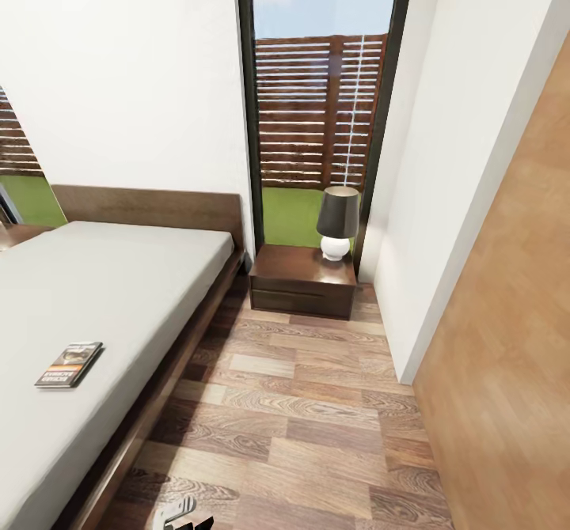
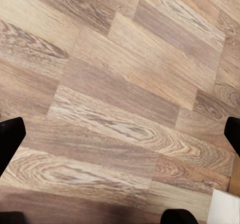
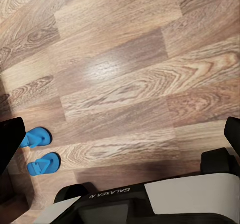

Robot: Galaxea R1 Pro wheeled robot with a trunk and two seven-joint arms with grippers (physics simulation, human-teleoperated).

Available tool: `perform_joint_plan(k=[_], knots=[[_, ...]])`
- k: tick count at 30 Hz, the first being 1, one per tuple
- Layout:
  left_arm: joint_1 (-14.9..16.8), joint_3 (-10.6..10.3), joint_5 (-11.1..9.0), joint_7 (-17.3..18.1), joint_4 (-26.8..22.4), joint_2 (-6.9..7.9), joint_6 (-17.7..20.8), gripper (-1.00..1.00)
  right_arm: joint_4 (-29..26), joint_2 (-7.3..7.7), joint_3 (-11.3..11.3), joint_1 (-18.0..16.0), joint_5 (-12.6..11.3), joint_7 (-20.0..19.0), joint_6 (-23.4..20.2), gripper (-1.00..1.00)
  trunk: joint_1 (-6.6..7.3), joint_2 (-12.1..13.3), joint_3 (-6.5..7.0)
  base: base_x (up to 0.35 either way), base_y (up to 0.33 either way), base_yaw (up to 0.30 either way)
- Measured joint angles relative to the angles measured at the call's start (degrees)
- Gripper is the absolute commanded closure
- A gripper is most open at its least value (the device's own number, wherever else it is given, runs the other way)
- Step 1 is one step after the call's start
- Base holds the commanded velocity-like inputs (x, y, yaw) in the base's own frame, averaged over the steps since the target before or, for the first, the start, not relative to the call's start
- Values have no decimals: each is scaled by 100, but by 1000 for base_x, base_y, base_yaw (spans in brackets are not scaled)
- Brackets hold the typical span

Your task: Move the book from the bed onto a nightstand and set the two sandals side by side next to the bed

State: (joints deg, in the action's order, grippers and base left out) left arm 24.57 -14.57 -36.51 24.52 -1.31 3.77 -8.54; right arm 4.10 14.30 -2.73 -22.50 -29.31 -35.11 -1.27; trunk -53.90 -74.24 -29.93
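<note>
head view now: the bed (image 1: 119, 277) runs along the left side, grey mattress on a dark wooden frame, headboard against the white wall at about 10 o'clock. the book (image 1: 70, 364) lies flat on the mattress at roughly 8 o'clock, close to the bed's near edge, cover up with an orange band showing. just below the picture's middle sits a nightstand (image 1: 303, 281), tucked between the bed's head corner and the window, with a lamp (image 1: 337, 223) (dark shade, white base) standing on its far right corner. wood-plank floor (image 1: 301, 411) lies between bed and the tan sliding door (image 1: 514, 340) at 3 o'clock.

right wrist view: the two sandals (image 3: 40, 151) lie on the floor, bright blue, just beside each other, near the robot's base (image 3: 150, 201). the right gripper's black fingertips (image 3: 10, 144) sit at the frame's two edges, spread wide, nothing between them.

left wrist view: the left gripper's fingertips (image 2: 9, 139) are likewise far apart over bare planks, holding nothing.
</note>
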Motion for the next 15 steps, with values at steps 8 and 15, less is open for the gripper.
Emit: perform_joint_plan(k=[8, 15], knots=[[0, -4, 0, 0, 0, 0, 0, -100, 0, 0, 0, 0, 0, 0, -1, -100, 176, 321, 144, 0, 0, 0], [0, -4, 0, 0, 0, 0, 0, -100, 0, 0, 0, 0, 0, 0, -1, -100, 330, 602, 270, 0, 0, 0]])
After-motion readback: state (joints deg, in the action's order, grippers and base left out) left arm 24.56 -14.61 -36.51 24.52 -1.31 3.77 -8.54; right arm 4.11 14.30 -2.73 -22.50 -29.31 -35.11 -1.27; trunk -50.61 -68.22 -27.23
